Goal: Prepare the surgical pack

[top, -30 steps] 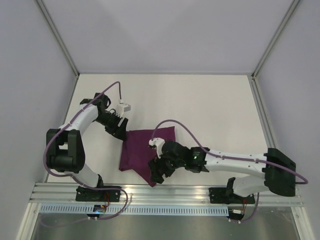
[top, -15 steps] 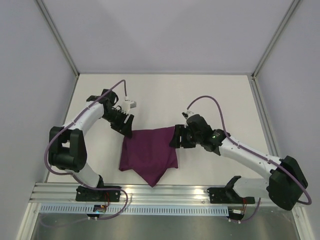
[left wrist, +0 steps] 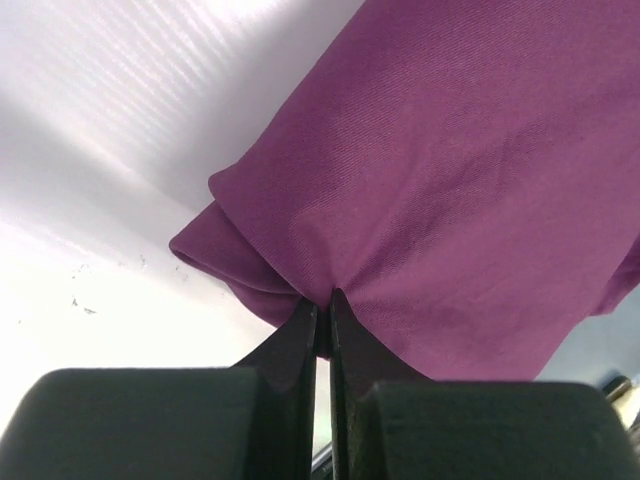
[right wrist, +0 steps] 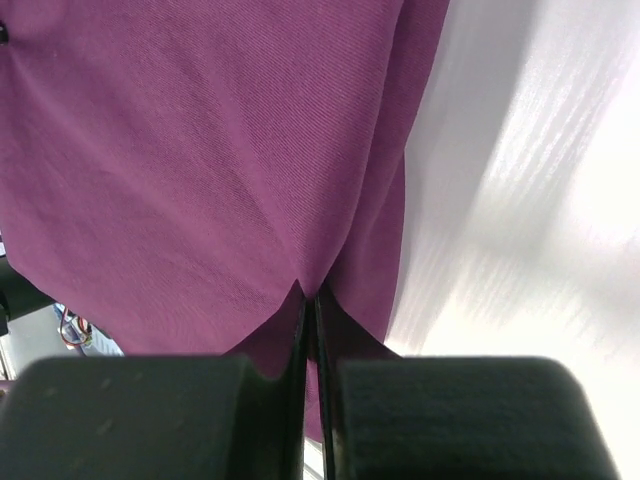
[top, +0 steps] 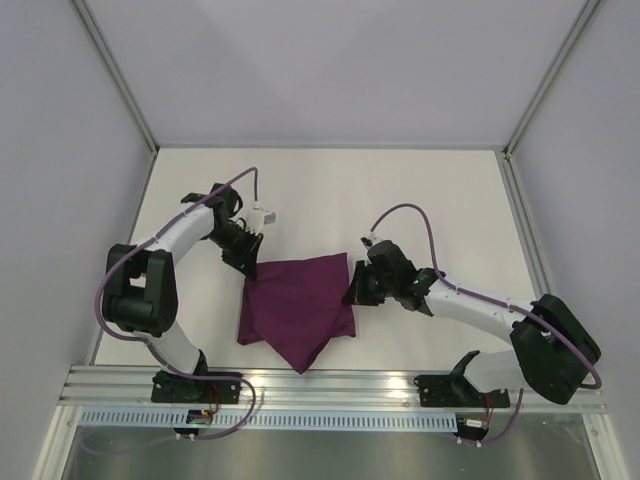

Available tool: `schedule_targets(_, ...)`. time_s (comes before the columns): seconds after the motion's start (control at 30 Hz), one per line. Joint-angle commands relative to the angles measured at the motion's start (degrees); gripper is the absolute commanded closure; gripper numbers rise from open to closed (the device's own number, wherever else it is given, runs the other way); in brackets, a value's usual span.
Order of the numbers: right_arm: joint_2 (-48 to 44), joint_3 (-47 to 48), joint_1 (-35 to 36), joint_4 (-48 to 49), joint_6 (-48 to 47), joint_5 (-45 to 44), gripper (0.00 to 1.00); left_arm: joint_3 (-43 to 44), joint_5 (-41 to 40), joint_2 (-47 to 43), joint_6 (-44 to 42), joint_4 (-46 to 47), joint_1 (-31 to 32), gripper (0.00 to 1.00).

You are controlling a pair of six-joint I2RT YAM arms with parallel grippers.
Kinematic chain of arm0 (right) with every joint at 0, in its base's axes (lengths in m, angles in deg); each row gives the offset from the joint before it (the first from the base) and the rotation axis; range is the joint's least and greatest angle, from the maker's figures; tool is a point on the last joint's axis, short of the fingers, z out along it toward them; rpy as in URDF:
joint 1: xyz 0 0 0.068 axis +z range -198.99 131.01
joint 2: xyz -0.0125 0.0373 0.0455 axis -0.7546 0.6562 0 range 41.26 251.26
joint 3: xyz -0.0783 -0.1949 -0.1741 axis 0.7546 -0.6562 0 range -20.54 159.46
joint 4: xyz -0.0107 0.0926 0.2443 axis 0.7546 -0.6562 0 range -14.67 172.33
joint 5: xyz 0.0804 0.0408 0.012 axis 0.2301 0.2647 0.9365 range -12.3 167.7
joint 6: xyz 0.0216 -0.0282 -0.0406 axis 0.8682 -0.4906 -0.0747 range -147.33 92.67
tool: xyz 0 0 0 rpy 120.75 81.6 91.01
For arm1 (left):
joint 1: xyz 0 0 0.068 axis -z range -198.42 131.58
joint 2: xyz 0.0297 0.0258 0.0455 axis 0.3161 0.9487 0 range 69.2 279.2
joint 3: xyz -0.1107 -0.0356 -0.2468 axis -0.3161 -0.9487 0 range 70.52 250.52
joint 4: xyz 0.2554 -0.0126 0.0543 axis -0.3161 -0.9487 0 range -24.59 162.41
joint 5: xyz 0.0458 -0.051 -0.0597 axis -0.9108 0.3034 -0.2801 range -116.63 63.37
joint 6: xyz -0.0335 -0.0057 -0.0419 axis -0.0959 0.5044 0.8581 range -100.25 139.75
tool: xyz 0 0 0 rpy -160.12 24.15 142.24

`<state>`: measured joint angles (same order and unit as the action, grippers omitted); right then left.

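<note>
A folded deep-purple cloth [top: 298,305] lies on the white table between the two arms, one corner pointing to the near edge. My left gripper [top: 251,269] is at its far left corner, shut on a pinch of the purple cloth [left wrist: 430,190]. My right gripper [top: 350,294] is at its right edge, shut on a fold of the same cloth [right wrist: 200,170]. In both wrist views the black fingers [left wrist: 300,330] [right wrist: 295,325] meet with fabric bunched at their tips. No steel tray, instruments, gauze or packets show in any view.
The white table [top: 400,200] is walled by pale panels at the left, back and right. A metal rail [top: 330,385] with the arm bases runs along the near edge. Cables loop above both wrists.
Both grippers have closed on the cloth. The right arm swung from the cloth's near corner to its right edge; the left gripper moved slightly down onto the far left corner.
</note>
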<state>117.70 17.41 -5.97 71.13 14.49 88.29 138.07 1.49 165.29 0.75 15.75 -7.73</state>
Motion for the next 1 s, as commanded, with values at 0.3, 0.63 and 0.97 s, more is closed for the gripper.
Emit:
schedule_targets(0.3,1.1,-6.0,-0.3,6.2,1.4,3.7,0.47,-3.7,-2.5,-1.7,-6.4,-2.0,-2.4,0.47)
schedule_targets(0.63,5.6,-6.9,-0.3,10.0,1.6,7.2,0.52,-8.3,-2.0,-0.2,-9.1,-4.8,-4.4,0.29)
schedule_targets(0.97,14.7,-1.5,-3.3,15.3,1.0,4.6,1.00,-3.8,-1.4,5.0,-7.6,2.0,-4.4,1.00)
